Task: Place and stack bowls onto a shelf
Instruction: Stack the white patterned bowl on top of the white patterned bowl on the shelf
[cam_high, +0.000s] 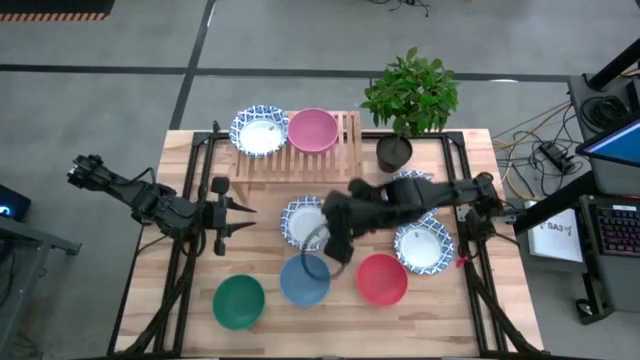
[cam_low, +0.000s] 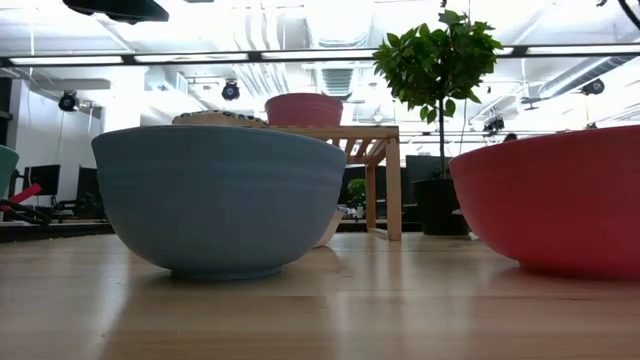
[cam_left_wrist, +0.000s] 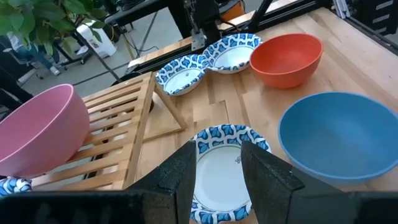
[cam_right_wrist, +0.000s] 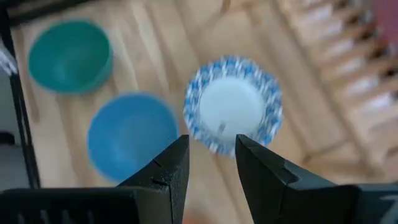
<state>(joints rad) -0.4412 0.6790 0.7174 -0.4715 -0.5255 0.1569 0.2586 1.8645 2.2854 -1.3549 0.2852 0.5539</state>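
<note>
Over ctr patterned bowl | right end effector angled down, open, empty

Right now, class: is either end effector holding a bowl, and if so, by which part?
Nothing is held. The right end effector hovers open above the white bowl with the blue rim; the left end effector is open too, waiting at the table's left.

Overhead, table-level and two wrist views, all sharing blue bowl.

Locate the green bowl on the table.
In the high view the green bowl sits at the table's near left, just left of the blue bowl, off the shelf.
</note>
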